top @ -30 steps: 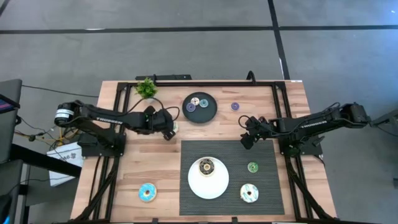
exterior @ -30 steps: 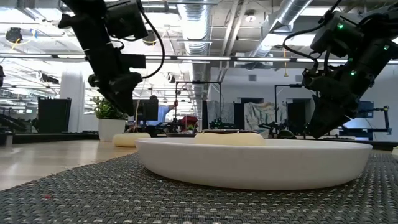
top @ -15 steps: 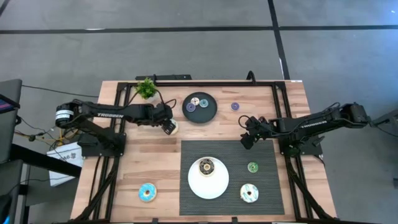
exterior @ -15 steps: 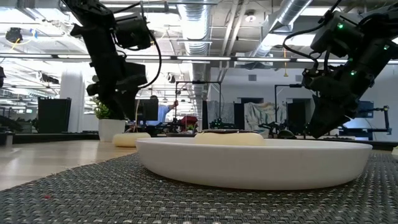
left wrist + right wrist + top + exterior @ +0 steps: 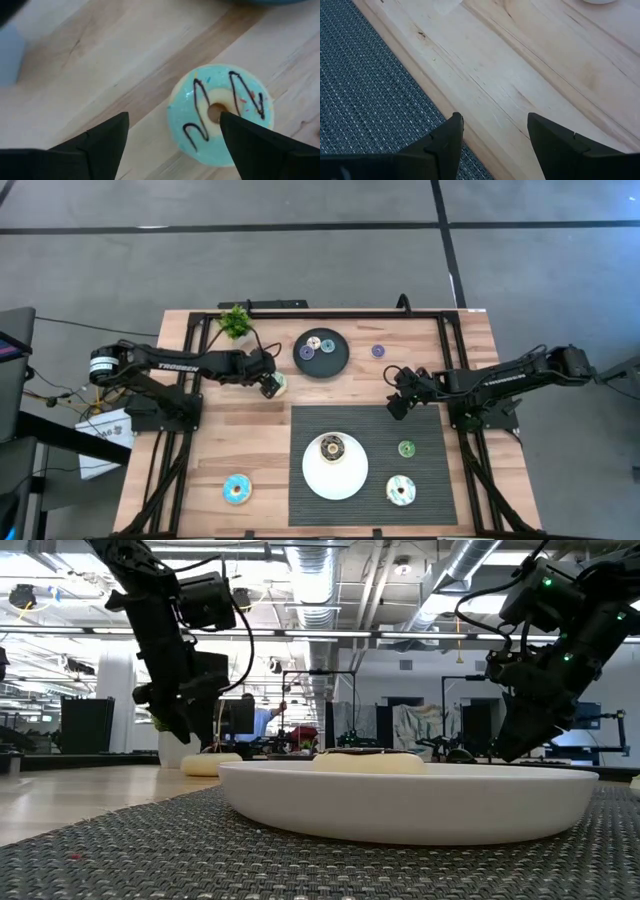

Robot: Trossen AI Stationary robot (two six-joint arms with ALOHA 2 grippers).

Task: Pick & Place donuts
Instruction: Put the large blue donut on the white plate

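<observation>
You have a pale blue donut (image 5: 220,114) with dark squiggles lying flat on the worktop. A brown-iced donut (image 5: 332,448) sits on the white plate, a blue one (image 5: 237,489) lies on bare wood, and a white-green one (image 5: 401,490) on the mat beside a green mini (image 5: 406,448). Three minis rest on the black plate, and a purple mini (image 5: 377,351) lies apart.

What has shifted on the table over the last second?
The left claw has dipped a little and opened wider, and now hovers open over the pale green-iced donut. Nothing was gripped or released. The right claw, donuts and plates stayed put.
</observation>
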